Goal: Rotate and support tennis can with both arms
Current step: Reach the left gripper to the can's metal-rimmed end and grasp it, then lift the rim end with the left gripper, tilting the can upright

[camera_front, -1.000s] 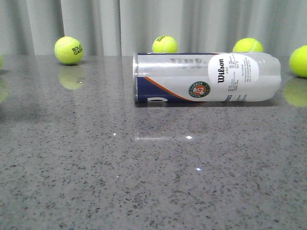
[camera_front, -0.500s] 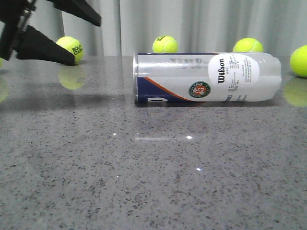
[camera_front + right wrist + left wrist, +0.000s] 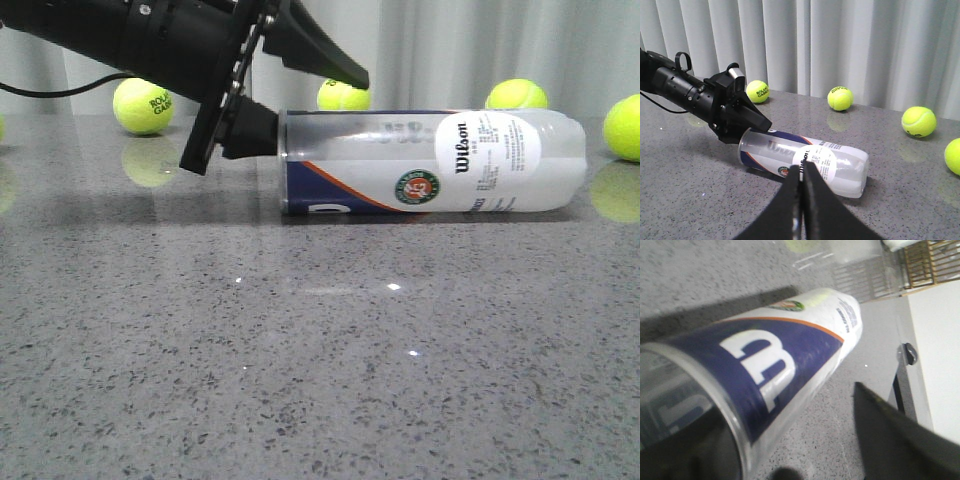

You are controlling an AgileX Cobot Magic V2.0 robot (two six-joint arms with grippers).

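Note:
The tennis can (image 3: 440, 160) lies on its side on the grey table (image 3: 320, 380), silver rim end to the left. My left gripper (image 3: 315, 105) is open at that rim end. Its upper finger (image 3: 325, 58) reaches over the can and its lower finger (image 3: 250, 135) meets the rim. In the left wrist view the can (image 3: 785, 350) fills the frame; one dark finger shows through the clear wall at the mouth and the other finger (image 3: 890, 440) stands apart beside it. My right gripper (image 3: 801, 167) is shut and empty, hovering short of the can (image 3: 810, 160). It is out of the front view.
Yellow tennis balls lie along the back by the curtain: one at the left (image 3: 145, 105), one behind the can (image 3: 343, 93), one further right (image 3: 516, 95) and one at the right edge (image 3: 625, 127). They also show in the right wrist view (image 3: 840, 98).
My left arm has come in from the upper left and moved right, from beside the left ball to the can's rim end. The can has not moved.

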